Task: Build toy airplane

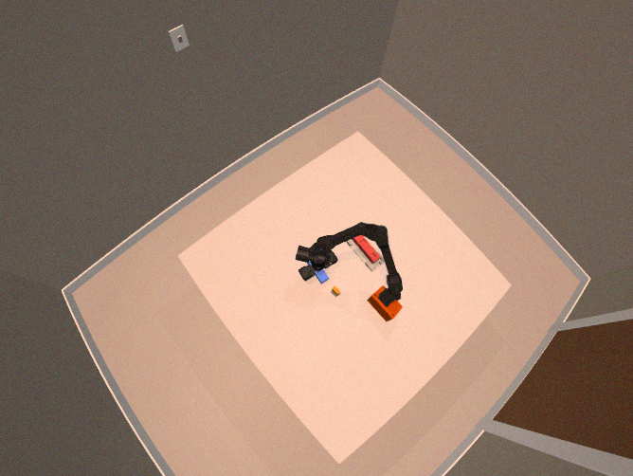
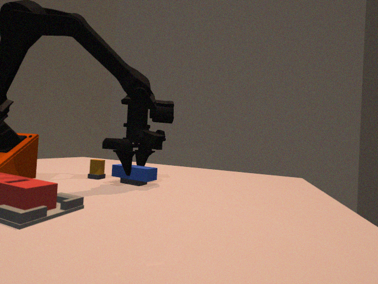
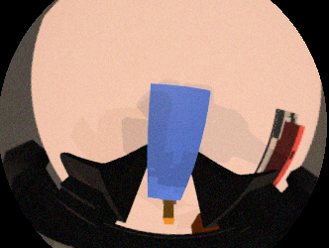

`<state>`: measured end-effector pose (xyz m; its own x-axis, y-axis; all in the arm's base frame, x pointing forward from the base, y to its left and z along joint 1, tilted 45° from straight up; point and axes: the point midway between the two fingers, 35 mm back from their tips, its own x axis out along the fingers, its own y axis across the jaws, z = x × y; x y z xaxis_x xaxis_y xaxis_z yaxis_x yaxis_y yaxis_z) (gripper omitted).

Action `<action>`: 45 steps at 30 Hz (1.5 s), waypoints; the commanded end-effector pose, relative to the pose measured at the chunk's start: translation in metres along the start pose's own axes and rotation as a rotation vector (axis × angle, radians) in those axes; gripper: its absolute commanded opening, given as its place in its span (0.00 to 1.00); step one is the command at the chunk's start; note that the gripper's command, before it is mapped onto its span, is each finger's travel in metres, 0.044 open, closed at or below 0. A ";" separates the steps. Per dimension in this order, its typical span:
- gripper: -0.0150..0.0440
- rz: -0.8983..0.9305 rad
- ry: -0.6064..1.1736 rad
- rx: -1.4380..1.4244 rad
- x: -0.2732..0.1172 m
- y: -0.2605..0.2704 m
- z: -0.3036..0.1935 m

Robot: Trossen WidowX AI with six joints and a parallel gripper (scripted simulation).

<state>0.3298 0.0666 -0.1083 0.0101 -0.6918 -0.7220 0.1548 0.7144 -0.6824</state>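
1. The blue rectangular bar, which I take for the wing (image 1: 321, 277) (image 2: 149, 174) (image 3: 178, 114), looks stiff and light, perhaps a little slippery on its smooth sides. A dark tab is under it.
2. The best hold is across its narrow width, near the middle and above the tab, so that it will not tip. The tab should remain free for the socket.
3. The gripper (image 1: 320, 262) (image 2: 134, 170) (image 3: 169, 149) has its fingers partly closed, one on each long side, and appears to hold the wing.
4. The wing lies directly beneath the hand, between the fingers, low at the table.
5. Just beyond one end of the wing stands the small orange block with dark base, probably the tail fin (image 1: 335, 290) (image 2: 97, 167) (image 3: 168, 213).
6. Well to one side of the hand, the long red block, the fuselage (image 1: 366, 247) (image 2: 33, 195) (image 3: 284, 151), is in the grey cradle (image 1: 372, 265) (image 2: 33, 214) (image 3: 278, 121).
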 end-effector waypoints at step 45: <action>0.25 0.004 -0.004 -0.007 -0.111 0.004 0.001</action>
<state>0.3308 0.1369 -0.0423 0.0122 -0.6955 -0.7185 0.1389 0.7127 -0.6875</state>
